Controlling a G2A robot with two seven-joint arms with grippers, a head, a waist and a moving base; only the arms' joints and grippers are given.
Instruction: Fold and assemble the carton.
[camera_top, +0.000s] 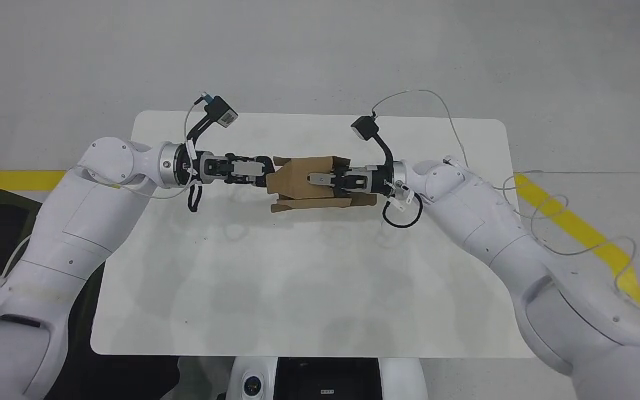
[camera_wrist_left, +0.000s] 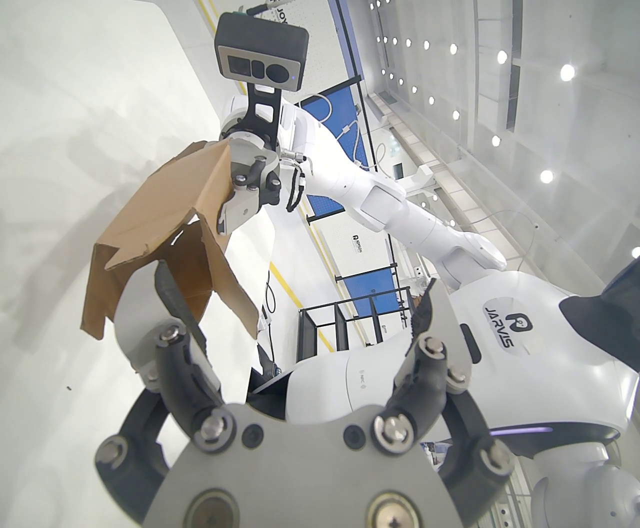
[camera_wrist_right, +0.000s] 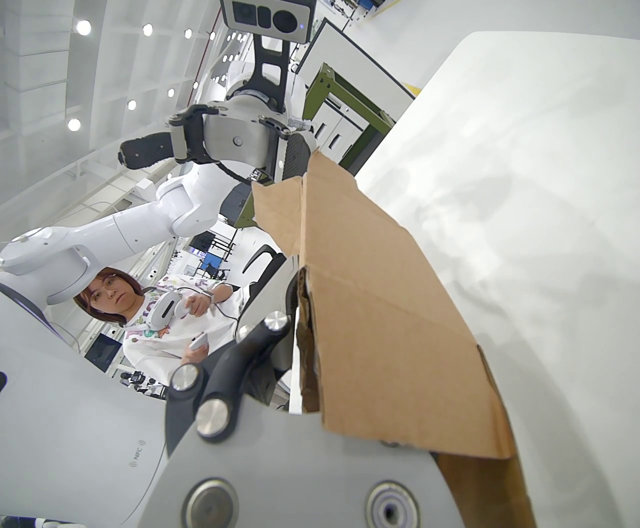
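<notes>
Broadly, one white tabletop (camera_top: 300, 300) with rounded corners takes up most of the top view, and a single brown carton (camera_top: 300, 180) is held above its far-middle part. The carton is much closer to the far edge than to the near one. A wide stretch of surface lies open toward the near edge, with more open room out to the left and right edges, both well apart from the cardboard. The carton's shadow falls on the tabletop apart from it, so it hangs clear of the surface. It is a partly opened sleeve lying lengthwise left to right, with loose flaps at its left end. Two arms meet at it, one from each side. The right gripper (camera_top: 322, 180) pinches a panel at the carton's right end; one finger (camera_wrist_left: 240, 205) lies flat on the outside of the cardboard, and the other is hidden behind the panel. The left gripper (camera_top: 268, 172) sits at the carton's left end with its two fingers spread wide. One of those fingers (camera_wrist_left: 167, 305) is just at the flap opening, though I cannot tell whether it touches. The other stands well off to the side, with nothing between the two.
</notes>
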